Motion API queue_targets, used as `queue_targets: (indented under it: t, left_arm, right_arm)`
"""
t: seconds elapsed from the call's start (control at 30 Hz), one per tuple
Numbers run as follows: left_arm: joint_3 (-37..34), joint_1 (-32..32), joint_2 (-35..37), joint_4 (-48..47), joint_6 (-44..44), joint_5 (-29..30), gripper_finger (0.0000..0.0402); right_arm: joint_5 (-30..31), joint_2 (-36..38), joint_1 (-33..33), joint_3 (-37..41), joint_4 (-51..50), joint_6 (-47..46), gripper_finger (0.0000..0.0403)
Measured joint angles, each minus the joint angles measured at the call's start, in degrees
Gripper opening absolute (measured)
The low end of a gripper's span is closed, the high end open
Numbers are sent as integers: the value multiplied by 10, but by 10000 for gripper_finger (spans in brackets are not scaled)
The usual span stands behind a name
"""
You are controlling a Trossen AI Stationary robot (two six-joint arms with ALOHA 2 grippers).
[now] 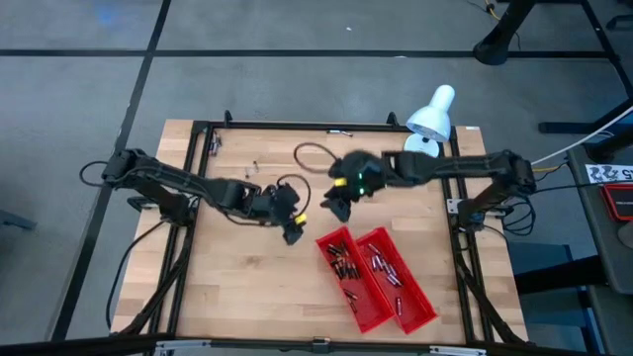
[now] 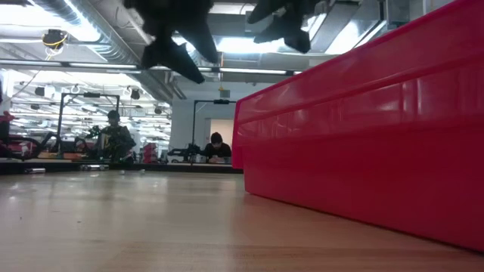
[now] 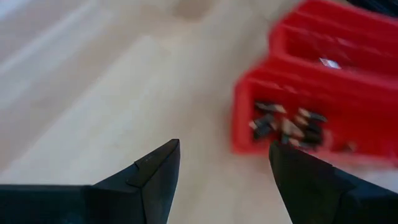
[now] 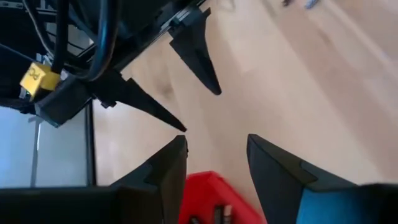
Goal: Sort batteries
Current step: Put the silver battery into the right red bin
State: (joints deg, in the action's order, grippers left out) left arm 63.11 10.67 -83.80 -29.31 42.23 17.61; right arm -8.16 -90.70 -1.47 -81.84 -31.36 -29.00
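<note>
Two red trays [image 1: 381, 297] lie side by side on the table's near right part, the left with several small dark batteries [image 1: 344, 263] inside, the right with silver ones. My left gripper [image 1: 293, 233] hovers open and empty just left of the trays' far-left corner. In its wrist view the open fingers [image 3: 224, 144] frame bare wood, with the nearer tray's batteries [image 3: 286, 124] ahead. My right gripper [image 1: 338, 208] hangs open and empty above the table, just beyond that same corner. Its wrist view [image 4: 216, 137] shows the tray corner [image 4: 208, 193] below and the left gripper's fingers [image 4: 199, 59] ahead.
A white lamp [image 1: 432, 117] stands at the far right edge, and a thin cable loop [image 1: 312, 153] sticks out from my right gripper. Some tiny things [image 1: 255, 166] lie far left; what they are I cannot tell. Bare wood [image 1: 247, 287] spreads over the near left. People sit in the room beyond [image 2: 218, 147].
</note>
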Motion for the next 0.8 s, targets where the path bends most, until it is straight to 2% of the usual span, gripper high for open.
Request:
queue_targets:
  t: [0.13,0.27,0.53,0.67,0.8]
  left_arm:
    - [0,-59,0,0,-6,0,237]
    - [0,-118,0,0,-8,0,237]
    - [1,-218,1,-22,-7,0,237]
    - [1,-278,-7,-88,-2,-10,237]
    - [1,-341,-26,-131,-39,-45,237]
  right_arm:
    - [-57,0,-63,0,0,51,169]
    - [-89,0,-116,0,7,91,169]
    - [-100,0,-185,0,8,159,169]
    - [-63,0,-200,0,19,160,170]
    - [23,0,-200,0,40,158,170]
